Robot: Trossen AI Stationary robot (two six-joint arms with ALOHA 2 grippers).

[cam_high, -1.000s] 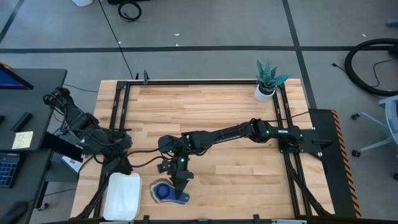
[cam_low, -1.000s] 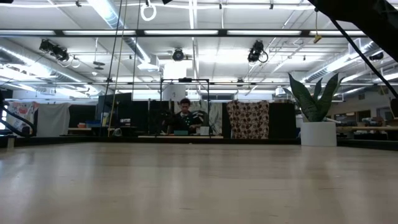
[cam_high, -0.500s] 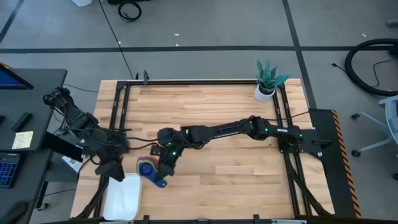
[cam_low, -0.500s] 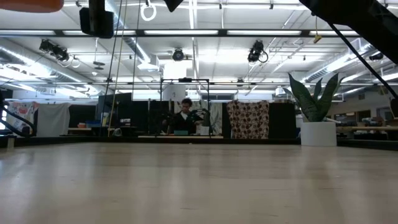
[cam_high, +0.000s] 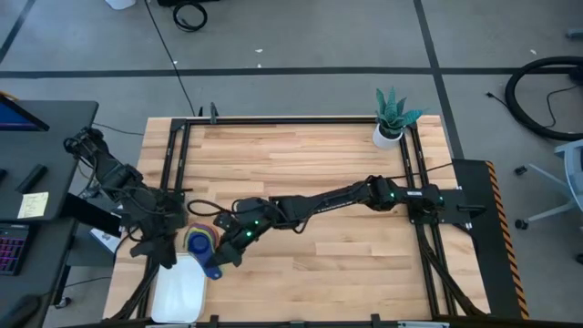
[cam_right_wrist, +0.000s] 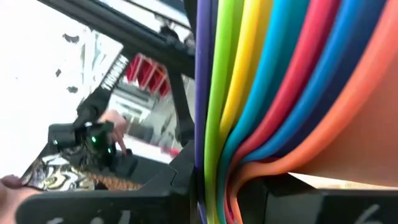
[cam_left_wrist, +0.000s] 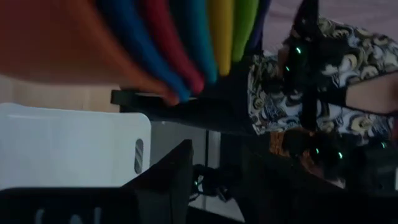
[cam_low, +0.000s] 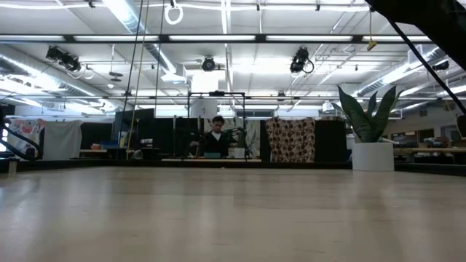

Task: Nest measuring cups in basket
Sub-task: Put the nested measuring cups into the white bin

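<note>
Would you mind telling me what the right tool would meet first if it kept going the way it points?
Probably nothing on the table: the right tool, holding the measuring cups, points almost level. Height above the basket is unclear.

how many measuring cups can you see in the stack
7, by the coloured edges in the right wrist view: the measuring cups sit nested in one stack held in the right gripper, by the basket. More may be hidden.
</note>
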